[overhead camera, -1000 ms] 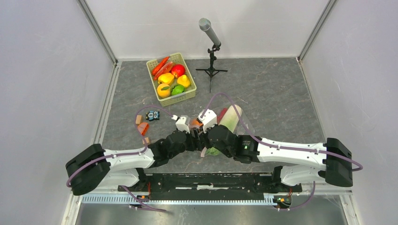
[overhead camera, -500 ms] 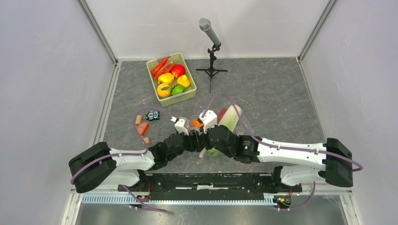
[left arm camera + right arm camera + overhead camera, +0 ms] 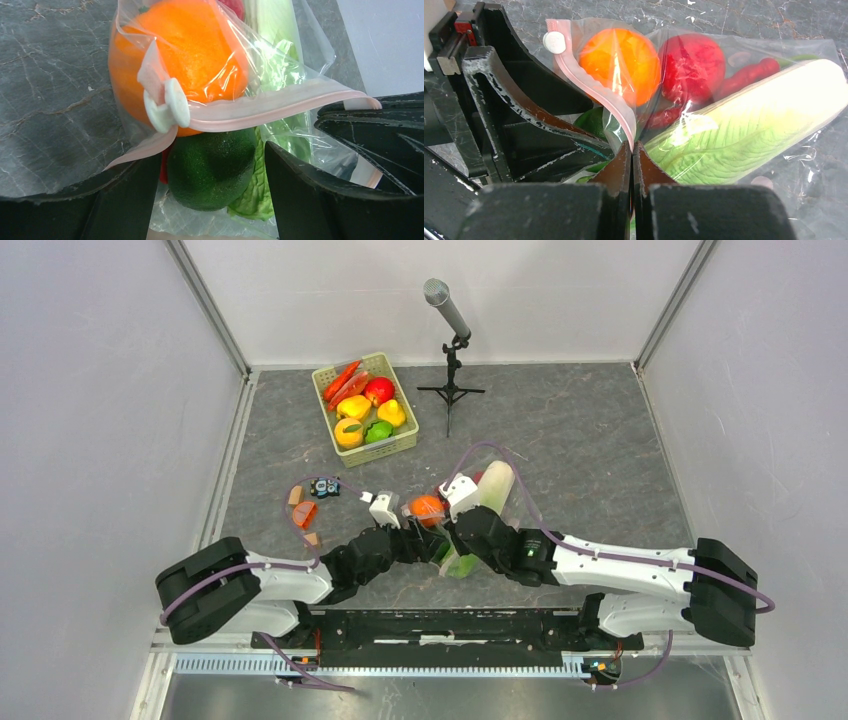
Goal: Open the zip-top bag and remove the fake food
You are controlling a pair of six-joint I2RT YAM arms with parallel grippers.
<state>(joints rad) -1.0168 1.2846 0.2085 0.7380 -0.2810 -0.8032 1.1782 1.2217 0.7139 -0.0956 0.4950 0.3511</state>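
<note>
The zip-top bag (image 3: pixel 503 502) lies at the table's middle, its pink zip strip (image 3: pixel 594 85) parted, with a white slider (image 3: pixel 167 105). Inside are a round orange (image 3: pixel 427 508), a red piece (image 3: pixel 691 62), a white-and-green cabbage (image 3: pixel 754 115) and a dark green fruit (image 3: pixel 212 167). My right gripper (image 3: pixel 632 145) is shut on the zip strip at the bag's mouth; in the top view it (image 3: pixel 458 536) is right of the orange. My left gripper (image 3: pixel 210 155) is open inside the mouth, one finger on each side of the dark green fruit, with narrow gaps.
A green lattice basket (image 3: pixel 396 447) of toy produce stands at the back left. A microphone on a tripod (image 3: pixel 452 350) stands behind the bag. Small wooden blocks (image 3: pixel 305 513) and a little toy (image 3: pixel 324 487) lie to the left.
My right gripper has pulled the zip strip to the right, widening the bag's mouth and uncovering the orange. My left gripper has slid into the opening around the dark green fruit.
</note>
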